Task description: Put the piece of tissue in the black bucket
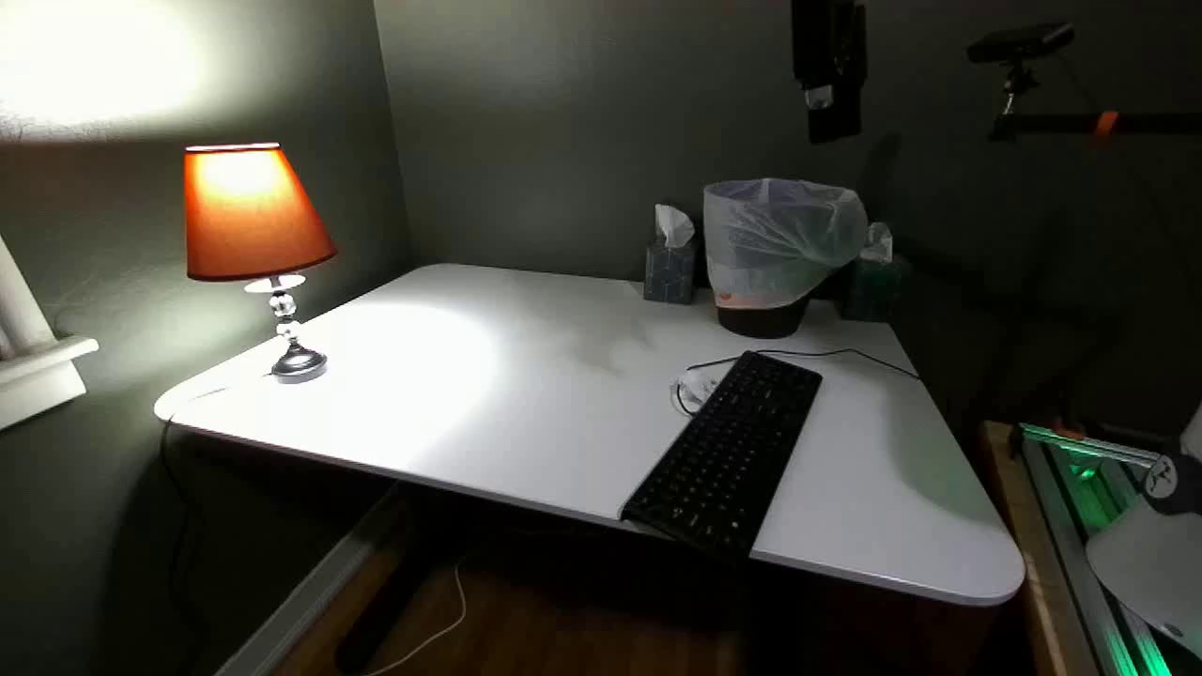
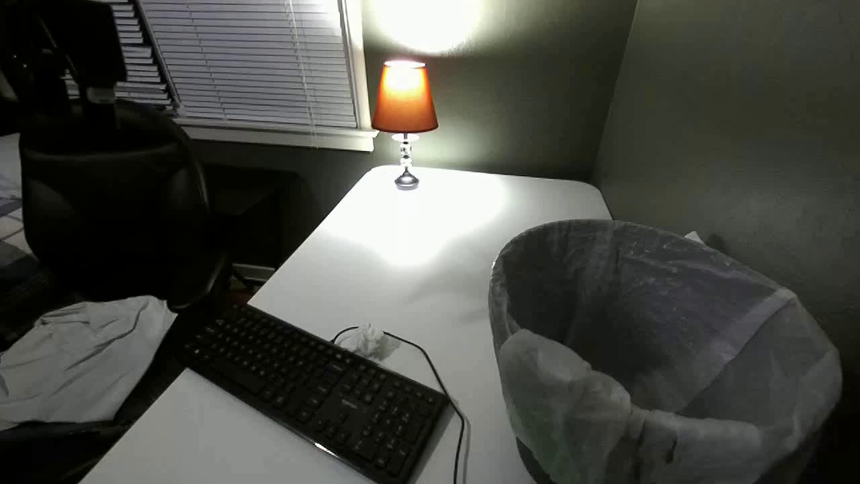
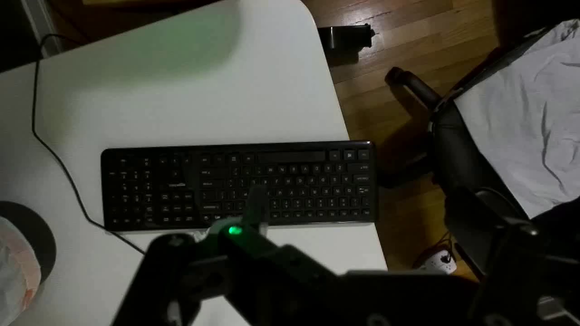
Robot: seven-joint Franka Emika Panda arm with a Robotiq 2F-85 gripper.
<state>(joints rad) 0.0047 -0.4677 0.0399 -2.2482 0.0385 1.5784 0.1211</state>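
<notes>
Just left of the long black plastic keyboard (image 1: 725, 449), near its far end, the crumpled white piece of tissue (image 1: 697, 387) lies on the smooth white worktop (image 1: 526, 376), in an exterior view; a thin black cable (image 1: 845, 352) runs past it. Far right there stands the round black bucket (image 1: 762, 322), a crinkled whitish plastic bag (image 1: 779, 230) over its rim, between a grey patterned tissue box (image 1: 669, 275) on the left and a dark greenish tissue box (image 1: 871, 289) on the right. On the left, a lamp with an orange shade (image 1: 252, 216) is lit. The black tool (image 1: 834, 120) hangs high, well apart from the tissue; it is fully open and holds nothing.
</notes>
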